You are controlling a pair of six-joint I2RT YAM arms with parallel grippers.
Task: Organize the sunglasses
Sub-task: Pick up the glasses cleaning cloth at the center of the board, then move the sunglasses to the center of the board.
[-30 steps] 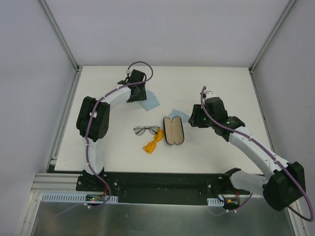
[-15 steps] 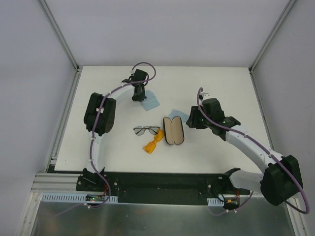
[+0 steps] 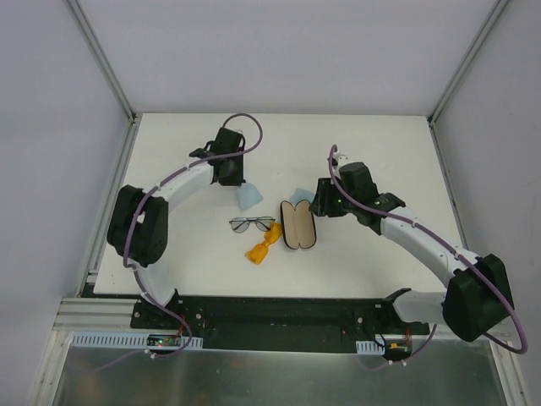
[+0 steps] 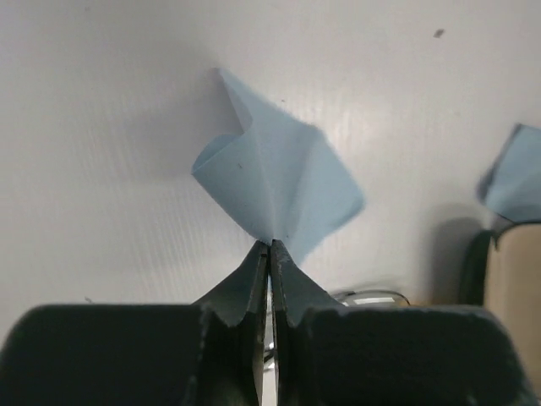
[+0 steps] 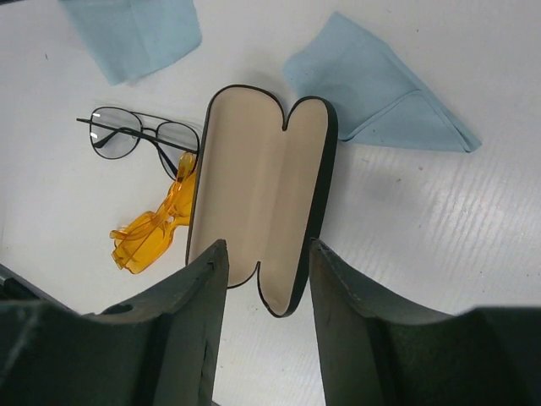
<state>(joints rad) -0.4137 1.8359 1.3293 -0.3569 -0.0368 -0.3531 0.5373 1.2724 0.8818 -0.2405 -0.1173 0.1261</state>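
The left arm has swung in - its left fingers [image 4: 241, 296] are now clenched on a corner of the light-blue cloth [image 4: 279, 186], which a moment ago lay flat near the top of the tabletop [image 3: 380, 144]. In the top view the cloth has bunched up and slid down toward the centre of the frame.

The right arm has pushed in from the right too. Its right fingers [image 5: 190, 313] are part open, holding nothing, and sit over the lower end of the open black case [image 5: 262, 186]. A second cloth [image 5: 380, 93] lies at the upper right of that wrist view.

Neither pair has moved. The wire-framed sunglasses [image 3: 252, 224] lie at centre frame, just left of the case, and the orange sunglasses [image 3: 262, 248] are right below them, against the case's lower-left edge.

We read this as preparation - cloth in hand, case open and waiting. The real sorting of the glasses has not yet begun.
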